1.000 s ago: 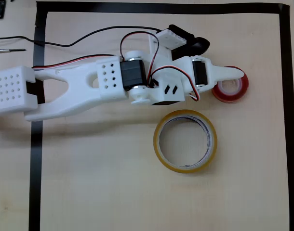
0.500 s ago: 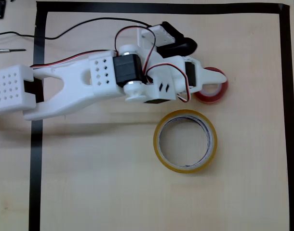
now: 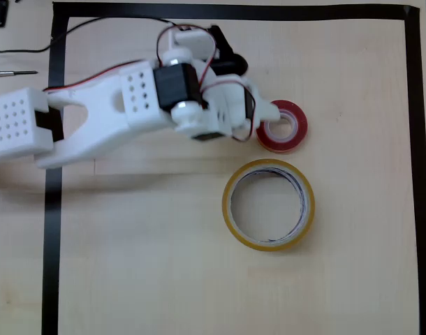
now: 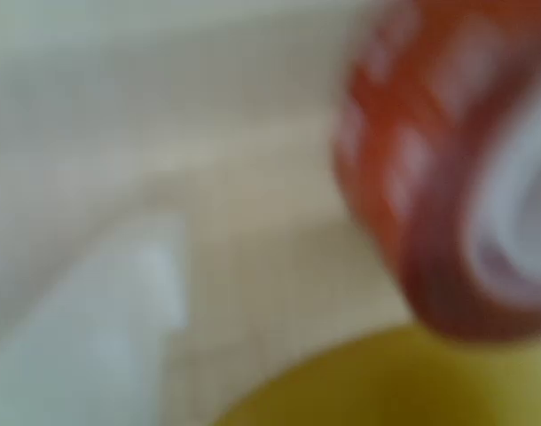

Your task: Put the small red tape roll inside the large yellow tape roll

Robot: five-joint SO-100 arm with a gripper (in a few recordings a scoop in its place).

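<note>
- My arm (image 3: 115, 112) reaches in from the left of the overhead view, white with black motors and red and black wires looping over the wrist; it lies across the upper part of the light wooden table (image 3: 164, 279), inside the black tape border (image 3: 52, 244).
- My pincer (image 3: 272, 118) is at the small red tape roll (image 3: 283, 126); one white finger (image 3: 276, 110) lies over the roll's upper left rim and reaches towards its white core; the other finger is hidden under my wrist, so I cannot say for certain whether I am pinching the roll or merely resting against it.
- The small red tape roll sits right of my wrist in the overhead view, its hole facing up, its left edge covered by my finger.
- The large yellow tape roll (image 3: 269, 204) lies flat on the table below the red one in the overhead view, close to it but apart; its wide hole shows bare wood, and its inner wall carries dark marks.
- In the wrist view everything is badly blurred; the small red tape roll (image 4: 430, 186) fills the upper right, very near the lens, with its pale core at the right edge; a yellow curve of the large yellow tape roll (image 4: 403, 382) shows along the bottom, below the red one; a pale shape at lower left is too blurred for me to name.
</note>
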